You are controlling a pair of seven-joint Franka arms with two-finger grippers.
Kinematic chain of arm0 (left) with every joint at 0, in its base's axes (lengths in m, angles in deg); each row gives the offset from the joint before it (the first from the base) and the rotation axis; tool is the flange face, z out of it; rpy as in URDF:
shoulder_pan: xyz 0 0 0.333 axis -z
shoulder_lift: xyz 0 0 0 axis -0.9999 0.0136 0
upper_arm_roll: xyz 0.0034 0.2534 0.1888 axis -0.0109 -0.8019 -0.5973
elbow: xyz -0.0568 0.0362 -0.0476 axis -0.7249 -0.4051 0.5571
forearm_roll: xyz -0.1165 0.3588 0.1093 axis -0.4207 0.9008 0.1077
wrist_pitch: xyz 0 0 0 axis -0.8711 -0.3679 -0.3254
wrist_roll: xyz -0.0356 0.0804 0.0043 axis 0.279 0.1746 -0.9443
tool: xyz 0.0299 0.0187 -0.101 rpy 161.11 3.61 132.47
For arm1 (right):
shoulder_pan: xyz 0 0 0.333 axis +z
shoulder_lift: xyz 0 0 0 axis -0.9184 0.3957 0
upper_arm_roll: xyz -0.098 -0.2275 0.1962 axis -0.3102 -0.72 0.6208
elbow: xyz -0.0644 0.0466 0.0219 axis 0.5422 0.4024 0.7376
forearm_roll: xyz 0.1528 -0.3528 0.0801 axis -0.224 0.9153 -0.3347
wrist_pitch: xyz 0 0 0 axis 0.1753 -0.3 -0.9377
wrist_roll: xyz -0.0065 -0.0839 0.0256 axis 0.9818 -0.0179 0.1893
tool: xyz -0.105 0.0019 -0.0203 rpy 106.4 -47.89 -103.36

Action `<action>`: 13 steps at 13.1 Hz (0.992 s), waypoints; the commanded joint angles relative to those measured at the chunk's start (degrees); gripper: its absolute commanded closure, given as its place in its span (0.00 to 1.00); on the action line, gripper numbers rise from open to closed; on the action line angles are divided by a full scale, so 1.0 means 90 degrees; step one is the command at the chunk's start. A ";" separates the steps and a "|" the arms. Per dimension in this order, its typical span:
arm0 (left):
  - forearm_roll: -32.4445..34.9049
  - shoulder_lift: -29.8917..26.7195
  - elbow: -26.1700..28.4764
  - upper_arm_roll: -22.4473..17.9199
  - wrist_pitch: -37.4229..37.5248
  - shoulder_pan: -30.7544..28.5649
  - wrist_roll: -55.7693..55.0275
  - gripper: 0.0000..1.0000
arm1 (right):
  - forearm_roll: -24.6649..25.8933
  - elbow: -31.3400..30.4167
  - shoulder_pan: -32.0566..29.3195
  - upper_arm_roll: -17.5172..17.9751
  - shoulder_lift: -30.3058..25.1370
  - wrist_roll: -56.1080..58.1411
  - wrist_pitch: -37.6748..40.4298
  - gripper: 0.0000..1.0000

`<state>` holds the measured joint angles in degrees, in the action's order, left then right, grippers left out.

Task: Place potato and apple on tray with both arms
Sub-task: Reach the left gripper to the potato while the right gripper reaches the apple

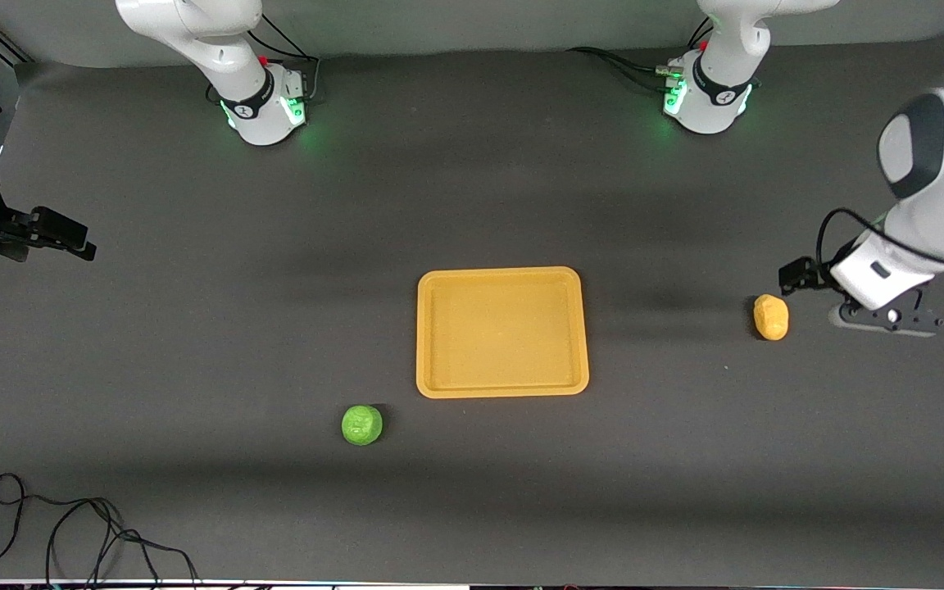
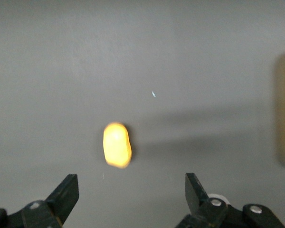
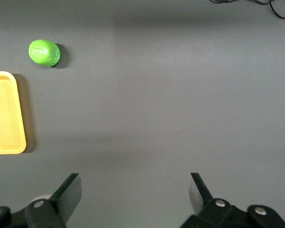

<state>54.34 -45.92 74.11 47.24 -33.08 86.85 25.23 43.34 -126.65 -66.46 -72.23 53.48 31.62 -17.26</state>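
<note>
Beside the left gripper: the potato is lying just toward the tray from it, while the apple is sitting well apart from the right gripper, so the left arm looks the better placed to go first.
Table: a matte dark grey sheet is covering it.
Tray: flat yellow-orange plastic with rounded corners and a low rim is lying between the two grippers, nothing on it.
Left gripper: it is hovering well up at its own end of the table, fingers spread wide.
Right gripper: it is waiting at its own end, fingers spread.
Potato: a bumpy yellow-orange oblong is lying ahead of the spread fingers, centred between them, long axis pointing away from the gripper.
Apple: a glossy, faceted green ball is resting near the tray's corner nearest the front camera.
</note>
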 commanded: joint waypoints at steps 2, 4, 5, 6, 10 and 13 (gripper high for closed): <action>0.0144 0.1215 0.0168 0.0031 -0.1257 -0.0157 0.0028 0.00 | -0.0133 0.0297 0.0072 0.0030 0.0340 -0.0056 -0.0087 0.00; 0.0213 0.1705 0.0236 0.0030 -0.1455 -0.0205 0.0028 0.01 | -0.0124 0.0813 0.0451 0.0030 0.0865 -0.0076 -0.0206 0.00; 0.0233 0.1765 0.0401 0.0030 -0.1445 -0.0225 0.0057 0.01 | -0.0133 0.1193 0.0579 0.0030 0.1255 -0.0114 -0.0206 0.00; 0.0378 0.1775 0.0567 0.0030 -0.1445 -0.0254 0.0115 0.01 | -0.0124 0.1574 0.0754 0.0030 0.1646 -0.0502 -0.0215 0.00; 0.0906 0.1775 0.0744 0.0030 -0.1435 -0.0498 0.0116 0.01 | -0.0114 0.3079 0.1623 0.0030 0.3151 -0.2005 -0.0497 0.00; 0.0868 0.1940 0.0734 0.0040 -0.1406 -0.0586 0.0077 0.52 | -0.0036 0.3286 0.2326 0.0001 0.3670 -0.2788 -0.1190 0.00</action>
<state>61.56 -27.77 79.13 47.18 -45.83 82.28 25.62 43.03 -101.90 -48.42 -71.42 82.71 10.93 -26.95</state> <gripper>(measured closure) 0.066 0.000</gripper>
